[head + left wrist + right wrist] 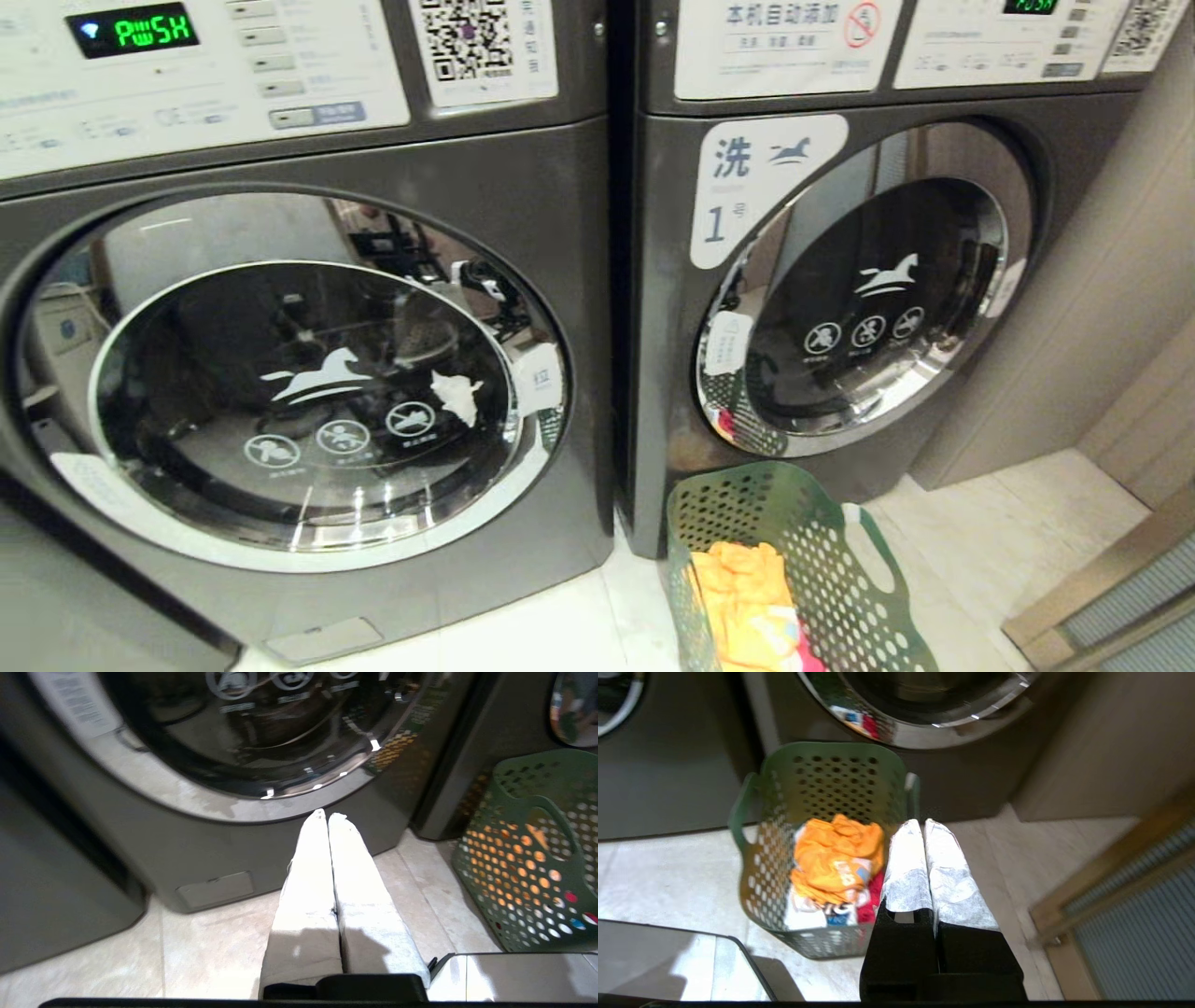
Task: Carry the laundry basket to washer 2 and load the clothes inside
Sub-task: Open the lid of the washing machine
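Note:
The green laundry basket (747,485) stands on the floor in front of the washer labelled 1 (859,299). The clothes (747,597) lie inside it: a yellow garment (836,858) on top, a white printed shirt (808,914) and a red piece (873,900) beneath. Washer 2 (308,392) is the dark grey machine to the left, door closed; its number label is outside the frame. My left gripper (327,815) hangs shut and empty low before that washer (210,826), with the basket (528,858) off to its side. My right gripper (923,822) is shut and empty just beside the basket (831,765).
A beige wall panel (1120,261) closes the space right of washer 1, and a wood-framed grille (1111,597) sits at the lower right. Pale floor tiles (560,625) run in front of both machines. Another dark washer stands left of washer 2.

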### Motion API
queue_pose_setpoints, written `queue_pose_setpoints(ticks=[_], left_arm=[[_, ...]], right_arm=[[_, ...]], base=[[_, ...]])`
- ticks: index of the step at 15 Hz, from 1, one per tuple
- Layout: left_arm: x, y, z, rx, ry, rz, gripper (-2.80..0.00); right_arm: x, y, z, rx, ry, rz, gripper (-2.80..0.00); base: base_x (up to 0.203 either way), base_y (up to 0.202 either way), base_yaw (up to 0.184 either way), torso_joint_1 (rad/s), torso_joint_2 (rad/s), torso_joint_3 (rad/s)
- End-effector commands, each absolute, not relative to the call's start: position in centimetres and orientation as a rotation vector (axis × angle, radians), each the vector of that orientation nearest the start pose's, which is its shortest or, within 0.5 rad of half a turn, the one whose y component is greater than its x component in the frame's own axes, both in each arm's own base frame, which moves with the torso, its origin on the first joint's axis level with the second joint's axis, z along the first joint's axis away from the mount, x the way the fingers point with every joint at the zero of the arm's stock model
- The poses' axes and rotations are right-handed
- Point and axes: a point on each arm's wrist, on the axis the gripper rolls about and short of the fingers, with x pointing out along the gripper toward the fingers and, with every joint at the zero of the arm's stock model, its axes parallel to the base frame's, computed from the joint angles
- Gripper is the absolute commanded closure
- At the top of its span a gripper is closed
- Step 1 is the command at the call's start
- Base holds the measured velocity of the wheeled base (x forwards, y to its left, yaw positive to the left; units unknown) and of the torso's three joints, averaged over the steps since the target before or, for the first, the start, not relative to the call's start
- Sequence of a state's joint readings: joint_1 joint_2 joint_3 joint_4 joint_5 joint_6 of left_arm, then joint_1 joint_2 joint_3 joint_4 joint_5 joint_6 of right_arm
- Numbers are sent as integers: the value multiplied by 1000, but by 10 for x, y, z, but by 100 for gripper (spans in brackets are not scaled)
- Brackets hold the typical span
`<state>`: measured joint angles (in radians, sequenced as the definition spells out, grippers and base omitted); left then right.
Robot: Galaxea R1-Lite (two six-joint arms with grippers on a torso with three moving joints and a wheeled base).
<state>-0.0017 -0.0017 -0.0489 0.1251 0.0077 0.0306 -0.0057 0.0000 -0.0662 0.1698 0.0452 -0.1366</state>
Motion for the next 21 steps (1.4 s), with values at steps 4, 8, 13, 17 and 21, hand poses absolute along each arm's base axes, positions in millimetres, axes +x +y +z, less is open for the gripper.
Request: queue_pose_setpoints(ticks=[4,8,13,17,21], left_arm=[[-27,0,76,31,75,6,0],[-27,0,76,34,75,5,0],[-27,0,76,33,75,5,0],[-27,0,76,33,75,5,0],[-27,0,76,33,75,5,0]], right_arm=[[-29,1,76,-135,103,47,0],[-29,1,76,-132,103,50,0],[-29,1,76,-133,103,50,0],[-28,1,76,-130,104,48,0],[-29,1,76,-130,103,48,0]], base=[[1,-8,171,0,3,5],[2,-8,163,0,-1,4],[1,-2,32,1,1,1],[0,0,0,0,0,0],[0,0,0,0,0,0]])
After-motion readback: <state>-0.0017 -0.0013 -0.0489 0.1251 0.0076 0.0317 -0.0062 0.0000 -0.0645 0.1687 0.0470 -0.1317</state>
